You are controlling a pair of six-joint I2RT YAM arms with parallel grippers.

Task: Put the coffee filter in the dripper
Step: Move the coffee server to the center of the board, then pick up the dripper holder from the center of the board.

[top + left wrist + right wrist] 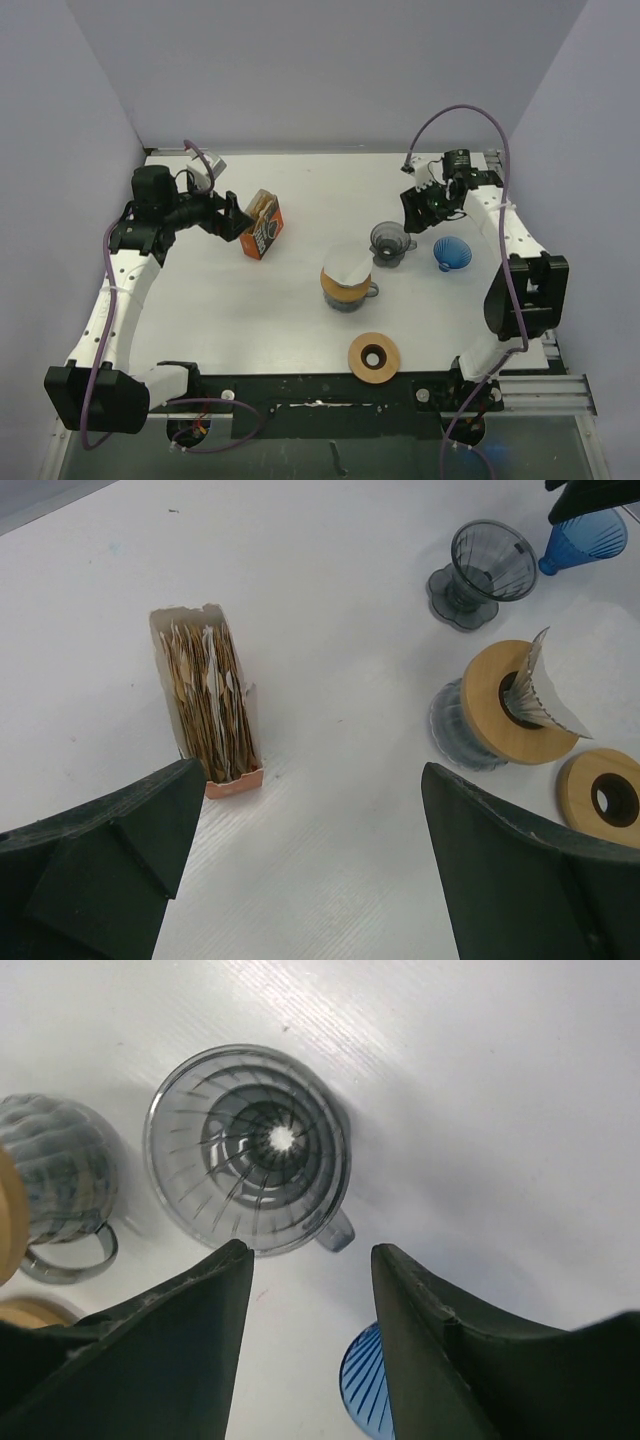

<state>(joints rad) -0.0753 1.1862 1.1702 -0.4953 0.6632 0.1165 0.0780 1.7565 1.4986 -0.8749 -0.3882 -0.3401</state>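
Blue dripper (362,1392) — partly in view, the rest behind the right-hand finger; wood-collared dripper (60,1165) half off the left.

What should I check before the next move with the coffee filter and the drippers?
1. Filter seated in wooden collar: stands in the hole, leaning; cannot tell.
2. Grey dripper upright and empty: ok.
3. Right tool open, holding nothing: ok.
4. Left tool open, empty: ok.
5. Filter box open, filters inside: ok.
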